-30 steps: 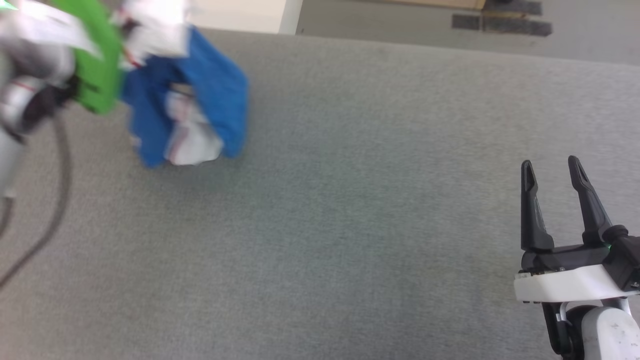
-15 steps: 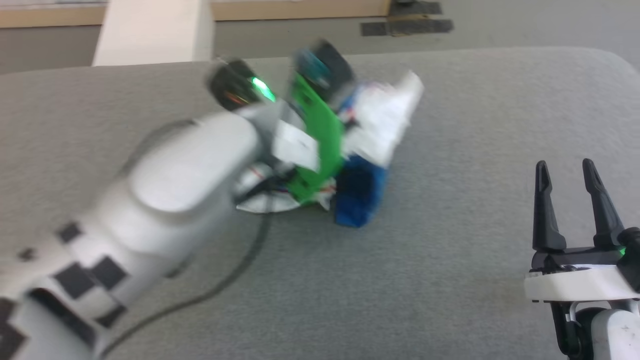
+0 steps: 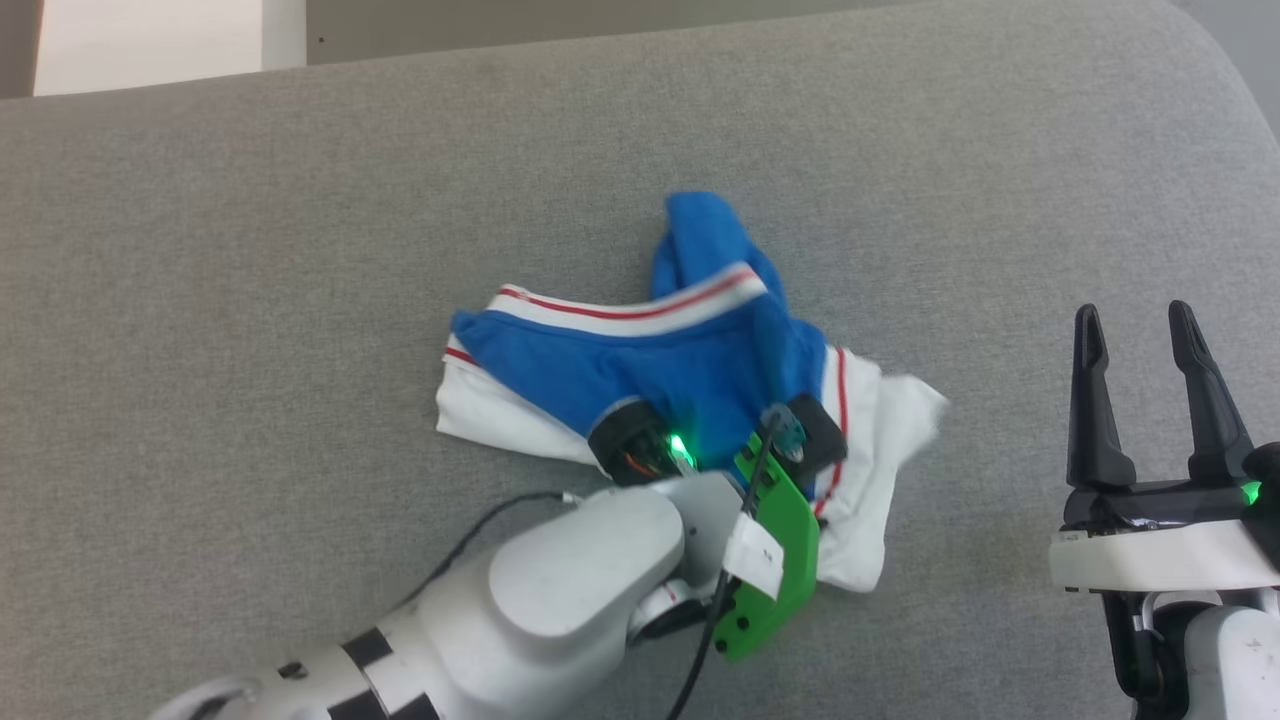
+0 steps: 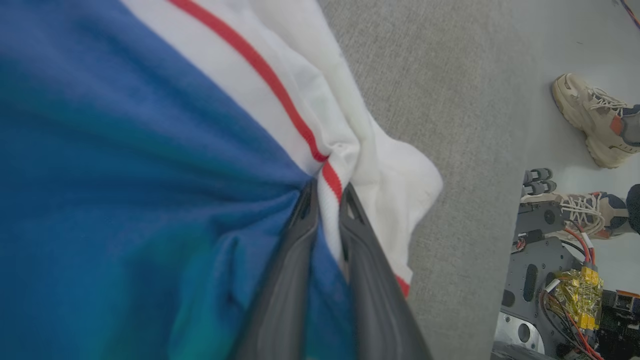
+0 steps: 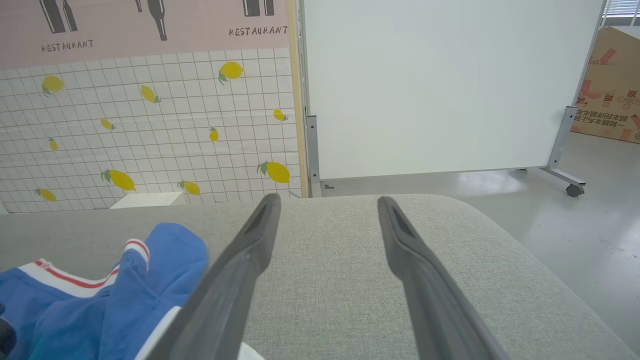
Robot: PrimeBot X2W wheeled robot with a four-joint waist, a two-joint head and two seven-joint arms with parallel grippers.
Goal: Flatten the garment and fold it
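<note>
The garment point(image 3: 690, 360), bright blue with white trim and thin red stripes, lies crumpled in the middle of the grey padded surface point(image 3: 300, 250). My left arm point(image 3: 580, 570) reaches in from the lower left, and its green wrist bracket point(image 3: 775, 560) hangs over the garment's near edge. In the left wrist view my left gripper point(image 4: 327, 192) is shut, pinching a fold where blue fabric point(image 4: 125, 175) meets the white, red-striped trim. My right gripper point(image 3: 1135, 320) stands open at the right, apart from the cloth. Its wrist view shows the garment point(image 5: 100, 290) left of the open gripper point(image 5: 327, 200).
The padded surface rounds off at its far right corner point(image 5: 490, 235). Beyond it stand a wheeled white board point(image 5: 440, 85), a lemon-patterned wall point(image 5: 150, 125) and a cardboard box point(image 5: 607, 105). A person's shoes point(image 4: 595, 120) and the robot's base with wiring point(image 4: 550, 280) lie off the surface's edge.
The head camera has shifted. My left arm has swung the garment from the far left to the middle, where it now rests on the surface. The right gripper stays open.
</note>
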